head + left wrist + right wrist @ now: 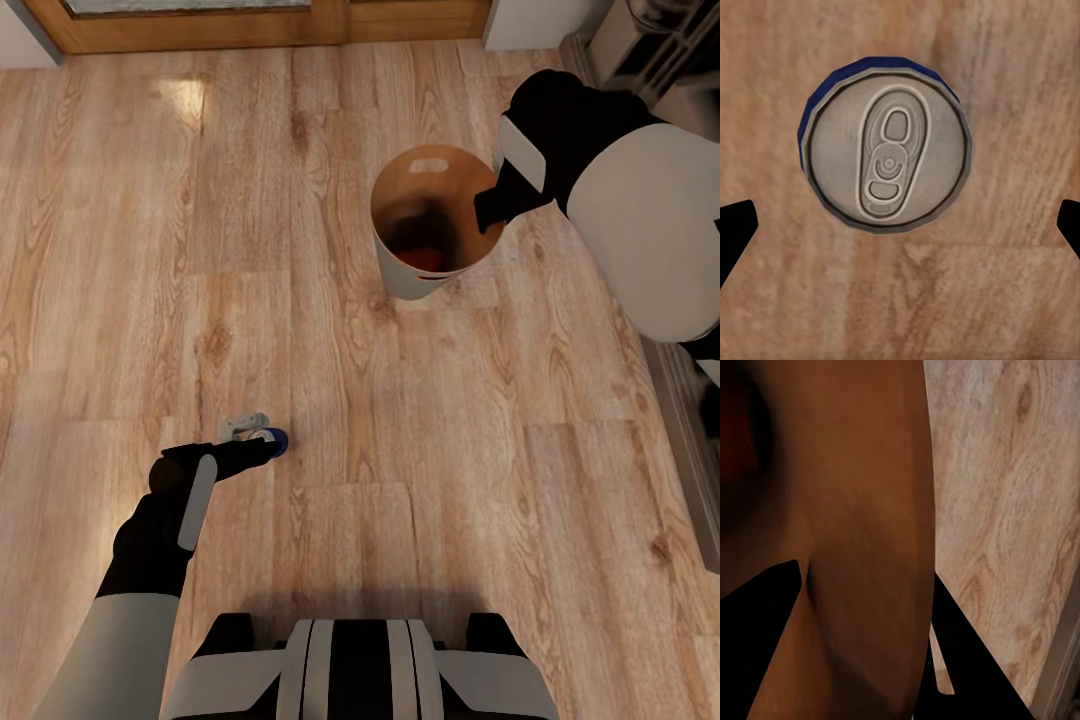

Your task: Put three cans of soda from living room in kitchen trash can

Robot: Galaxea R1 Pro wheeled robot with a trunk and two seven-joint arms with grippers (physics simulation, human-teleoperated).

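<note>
A dark blue can of soda (885, 146) stands upright on the pale wood floor, its silver top facing my left wrist camera. My left gripper (258, 447) hovers right over it, open, its black fingertips (735, 229) spread wide on either side of the can (276, 438). The tash can (400, 275), pale grey outside and copper-brown inside, stands further ahead with an orange can (430, 259) lying at its bottom. My right gripper (497, 207) is at the bin's right rim, one finger (761, 615) inside the wall and the other outside, shut on the rim (911, 510).
A wooden door frame (250, 28) runs along the far edge of the floor. A narrow grey baseboard lines the right side, with a shelf unit (650, 45) at the far right. My base (360, 670) fills the bottom edge.
</note>
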